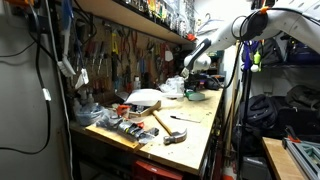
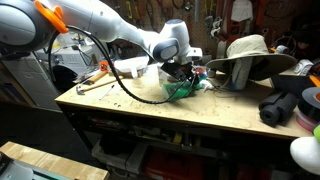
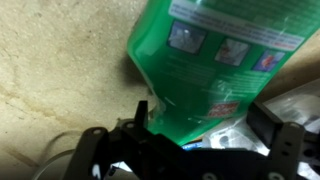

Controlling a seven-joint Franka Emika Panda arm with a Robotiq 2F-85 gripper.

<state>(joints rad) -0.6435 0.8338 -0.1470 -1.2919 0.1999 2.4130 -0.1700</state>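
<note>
**Pincer straddles a green bag on the counter**

The pincer [image 3: 206, 122] is down at the counter [image 2: 150, 118], fingers spread, with a green bag [image 3: 215, 60] lying between them. In the wrist view the dark finger [image 3: 142, 112] on one side sits right at the bag's edge, while the opposite finger [image 3: 285, 140] looks to stand a little off it. I therefore read the pincer as spread and not yet pinching. The bag lies flat, printed side up, on the bare, speckled surface. In an exterior view it shows as a green patch [image 2: 180, 92] just under the arm's wrist, near the middle of the counter.

A wide-brimmed hat [image 2: 250, 52] sits near the bag on one side. A hammer [image 2: 95, 82] lies well apart toward the far corner, among other tools.

In my judgement the step in hand is the grasp itself: the approach looks done and the closing has not begun. The next move calls for pressing the fingers together evenly on the bag. The bag is soft and slick, so it may crumple or slide out, and a low, centred grip before any lift would suit it
</note>
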